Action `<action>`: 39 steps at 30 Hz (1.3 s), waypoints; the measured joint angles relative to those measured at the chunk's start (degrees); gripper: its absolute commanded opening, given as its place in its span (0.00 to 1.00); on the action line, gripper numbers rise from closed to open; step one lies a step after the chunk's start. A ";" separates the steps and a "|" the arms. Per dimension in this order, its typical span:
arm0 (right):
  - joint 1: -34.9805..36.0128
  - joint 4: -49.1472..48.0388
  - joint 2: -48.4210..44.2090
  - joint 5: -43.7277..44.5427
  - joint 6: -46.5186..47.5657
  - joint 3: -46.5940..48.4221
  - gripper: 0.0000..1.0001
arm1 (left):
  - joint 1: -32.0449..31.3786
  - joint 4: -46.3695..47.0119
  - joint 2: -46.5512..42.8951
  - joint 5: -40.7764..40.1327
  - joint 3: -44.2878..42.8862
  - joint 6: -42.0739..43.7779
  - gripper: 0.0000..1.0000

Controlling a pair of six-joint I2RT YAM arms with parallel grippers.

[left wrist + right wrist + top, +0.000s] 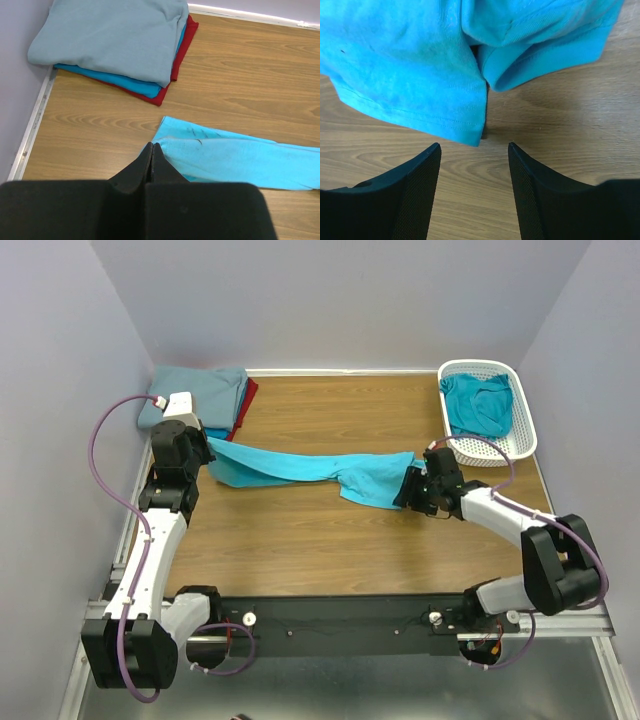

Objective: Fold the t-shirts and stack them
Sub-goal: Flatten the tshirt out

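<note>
Across middle of table: turquoise shirt, stretched in long strip between both claws. At left end, left claw fully closed, shirt edge held between tips. At right end, right claw parted, empty, hem just ahead of fingers. Far-left corner: folded stack, grey-blue over blue over red. Far right: basket with teal shirt.

Pale lavender walls, wooden table
</note>
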State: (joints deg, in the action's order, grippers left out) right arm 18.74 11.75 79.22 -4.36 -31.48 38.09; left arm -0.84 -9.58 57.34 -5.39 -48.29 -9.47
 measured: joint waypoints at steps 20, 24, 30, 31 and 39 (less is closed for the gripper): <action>4.94 -2.89 6.99 4.98 -0.22 2.95 0.35 | 0.02 0.02 0.11 0.11 0.00 0.00 0.00; 5.22 -2.71 7.45 5.35 -0.42 2.95 0.12 | 0.02 0.02 0.11 0.11 0.00 0.00 0.00; 5.42 -2.71 7.78 5.38 -0.46 2.95 0.00 | 0.02 0.02 0.11 0.11 0.00 0.02 0.00; 5.44 -2.71 7.78 5.38 -0.44 2.95 0.00 | 0.02 0.02 0.11 0.11 0.00 0.00 0.00; 5.57 1.73 3.52 6.84 1.36 6.40 0.00 | 0.02 0.42 0.96 0.11 -0.04 0.02 0.00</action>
State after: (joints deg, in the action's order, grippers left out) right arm 24.32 13.47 82.74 2.48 -30.13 44.49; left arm -0.82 -9.17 58.30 -5.28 -48.34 -9.45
